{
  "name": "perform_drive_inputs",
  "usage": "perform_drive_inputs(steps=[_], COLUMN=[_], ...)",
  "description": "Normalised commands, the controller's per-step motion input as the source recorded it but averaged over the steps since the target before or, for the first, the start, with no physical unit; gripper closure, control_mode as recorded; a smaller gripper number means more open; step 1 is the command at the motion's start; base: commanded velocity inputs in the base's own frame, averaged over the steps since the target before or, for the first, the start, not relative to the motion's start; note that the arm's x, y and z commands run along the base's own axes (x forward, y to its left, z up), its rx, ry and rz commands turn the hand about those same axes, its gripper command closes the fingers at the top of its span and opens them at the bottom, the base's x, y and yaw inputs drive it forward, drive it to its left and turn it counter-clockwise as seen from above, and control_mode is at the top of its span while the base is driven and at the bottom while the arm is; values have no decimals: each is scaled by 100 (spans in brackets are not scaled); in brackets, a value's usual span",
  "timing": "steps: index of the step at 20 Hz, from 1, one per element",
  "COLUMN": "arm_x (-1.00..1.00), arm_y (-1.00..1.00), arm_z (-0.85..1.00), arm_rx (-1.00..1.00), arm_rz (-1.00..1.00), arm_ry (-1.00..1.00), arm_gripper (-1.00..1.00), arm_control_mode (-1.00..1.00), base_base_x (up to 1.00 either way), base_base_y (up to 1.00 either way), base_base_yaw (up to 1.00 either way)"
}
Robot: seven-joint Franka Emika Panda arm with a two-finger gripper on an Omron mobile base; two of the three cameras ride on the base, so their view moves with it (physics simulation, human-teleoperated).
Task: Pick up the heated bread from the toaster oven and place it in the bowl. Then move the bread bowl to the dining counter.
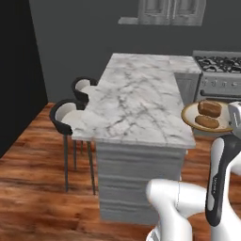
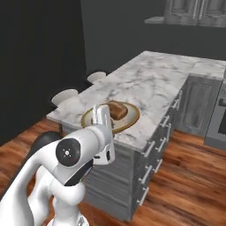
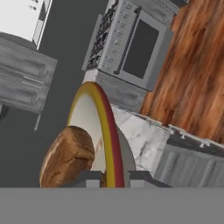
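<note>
bowl carried at the counter's corner, slab lies just beyond it

gripper [image 3: 111, 178] jaws sit narrow, pinched on the rim of the bowl [image 1: 190, 118], one tip on either side of the edge in the hand view. bread [image 1: 210, 108] lies inside the bowl, with a flatter, darker piece [image 1: 207, 122] beside it.

relative to the dining counter [image 1: 136, 101], the bowl hangs off the near right corner in the left base view, seemingly raised rather than resting; in the right base view it overlaps the slab's near end, so whether it is fully over the marble cannot be told. the judgement: the setting-down spot lies forward and toward the stools [image 1: 66, 117] from the bowl, so the coming move should carry it inward over the slab, then down, keeping it level.
</note>
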Motion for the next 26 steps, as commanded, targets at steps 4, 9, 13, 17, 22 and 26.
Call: perform_drive_inputs(steps=[4, 9, 13, 17, 22, 26], arm_x=[0, 0, 29, 76, 97, 67], arm_y=[0, 0, -14, -23, 4, 19], arm_z=[0, 0, 0, 0, -9, -43], arm_rx=[0, 0, 1, 7, 11, 7], arm_rz=[0, 0, 3, 17, 22, 26], arm_ry=[0, 0, 10, 31, 25, 0], arm_gripper=[100, 100, 100, 100, 100, 100], arm_control_mode=[100, 100, -100, -100, -100, -100], base_base_x=[100, 97, 36, 0, 0, 0], base_base_y=[65, 27, 0, 0, 0, 0], base_base_yaw=[-33, -16, 0, 0, 0, 0])
